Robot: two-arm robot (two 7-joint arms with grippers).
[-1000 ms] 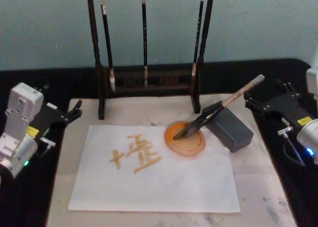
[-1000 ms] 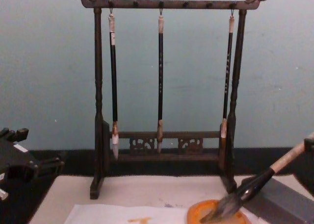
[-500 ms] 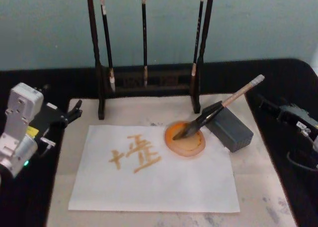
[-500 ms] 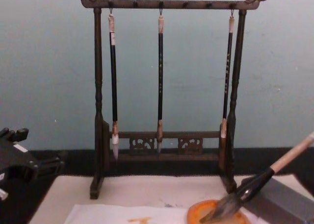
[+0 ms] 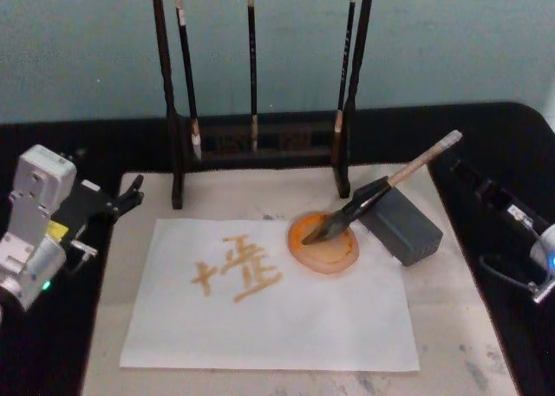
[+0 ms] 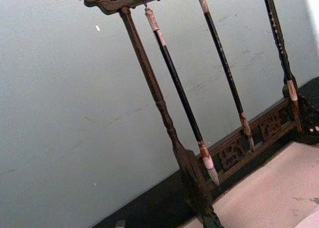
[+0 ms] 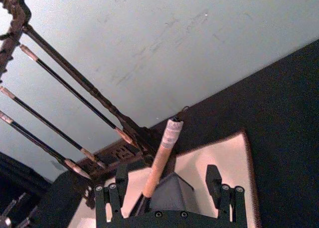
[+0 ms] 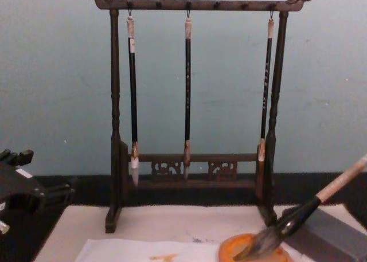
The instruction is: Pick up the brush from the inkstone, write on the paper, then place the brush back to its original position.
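Checker: Arm pose, left side?

Recorder: The left claw (image 5: pixel 130 195) sits at 9 o'clock of the felt mat (image 5: pixel 451 327), over the black worktop (image 5: pixel 486 123), and points in toward the mat. Wide or narrow: wide.

Checker: Right side?

Recorder: The right claw (image 7: pixel 166 177) is at 3 o'clock of the mat, low over the worktop, aimed roughly toward 9 o'clock. Its fingers (image 7: pixel 119 180) stand wide apart and grip nothing. In the right wrist view the pale handle end lines up between them, farther off, not touching.

Checker: Location of the task item?

Recorder: The brush (image 5: pixel 381 188) lies tilted. Its bristles are down in the inkstone (image 5: pixel 342 256), and its black shaft rests on the top edge of a grey block (image 5: pixel 408 231). The pale handle rises toward 2 o'clock.

Checker: Containers and contents?

Recorder: The inkstone is a round orange dish sitting across the far edge of the paper (image 5: pixel 269 327), at 2 o'clock from the orange marks (image 5: pixel 236 270). Inside it are an orange film and the bristles. The paper lies flat on the mat. The rack (image 5: pixel 165 93) stands at 12 o'clock with three thin brushes (image 5: pixel 252 67) hanging from it.
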